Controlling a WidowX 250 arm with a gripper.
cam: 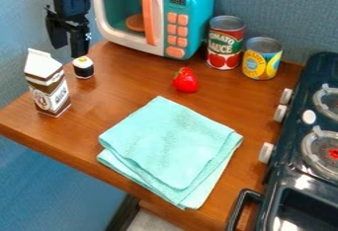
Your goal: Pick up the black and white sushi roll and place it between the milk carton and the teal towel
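We see a small toy sushi roll (pixel 83 67), black-wrapped with a white top and a yellow dot, upright on the brown wooden tabletop (pixel 119 99). The black two-finger gripper (pixel 69 52) hangs just above it, open and holding nothing; we cannot tell whether a fingertip touches the roll. We judge the roll light and fairly firm, not fragile — but small enough to tip if nudged, so its straight dark sides, around mid-height, offer us the best hold.

Beside it stands a brown-and-white milk carton (pixel 49 87). Farther out we find a shiny red strawberry (pixel 186 80) and a folded mint-green cloth (pixel 168 143). Behind are a teal-and-white toy microwave (pixel 188 8), a red-and-green tomato can (pixel 226 45) and a yellow-and-blue can (pixel 262 59); a dark toy stove (pixel 290 173) stands at the right.
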